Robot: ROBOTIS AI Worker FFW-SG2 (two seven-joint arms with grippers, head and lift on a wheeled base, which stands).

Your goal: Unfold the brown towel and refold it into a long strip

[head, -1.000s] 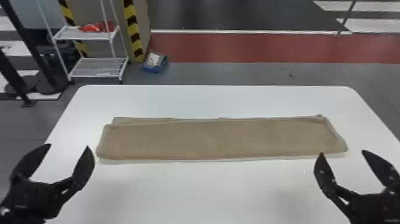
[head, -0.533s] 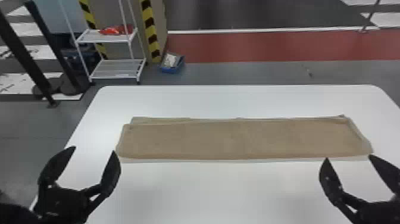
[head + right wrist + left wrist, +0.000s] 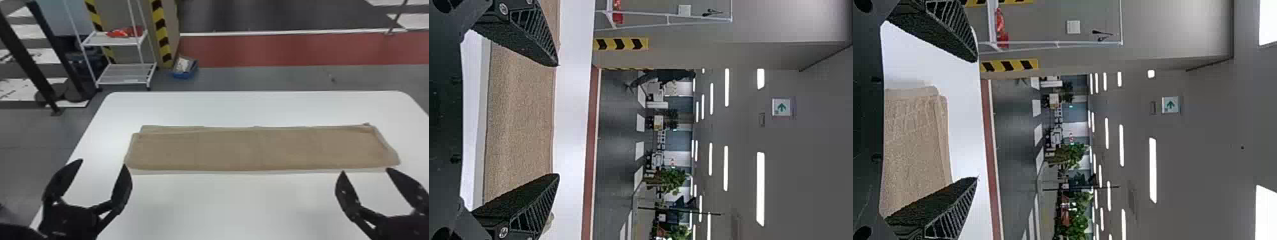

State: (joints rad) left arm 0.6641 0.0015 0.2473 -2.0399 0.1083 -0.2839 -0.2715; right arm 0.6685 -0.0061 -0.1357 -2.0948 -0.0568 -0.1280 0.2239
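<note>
Brown towel (image 3: 255, 150) is seen lying flat as a long strip, its length running from left to right, with a slim edge of an under layer (image 3: 169, 128) left exposed along its far side. A small bump (image 3: 366, 123) can be made out at its far right corner. The strip's shape has not been altered across the last second; what has been changed is the framing, for the strip and the background are now placed farther right in the head view. The left gripper (image 3: 103, 162) has been brought slightly closer to the towel's near left corner, and the right gripper (image 3: 365, 170) has been shifted inward from its near right corner.

For the task, this is taken to mean that the long fold has been essentially reached and that no fresh fold is under way. At most, the far edge might be evened up; if it were pinched carelessly, the top layer could be dragged askew.

Both grippers are held with their fingers spread and nothing gripped: the left just outside the towel's near left corner, the right near its front edge, toward the right end. Around the towel, bare white table (image 3: 239, 108) is left on every side. Beyond the towel, on the floor off to the left, a white shelf rack (image 3: 127, 71) and a blue box (image 3: 184, 72) are found.
</note>
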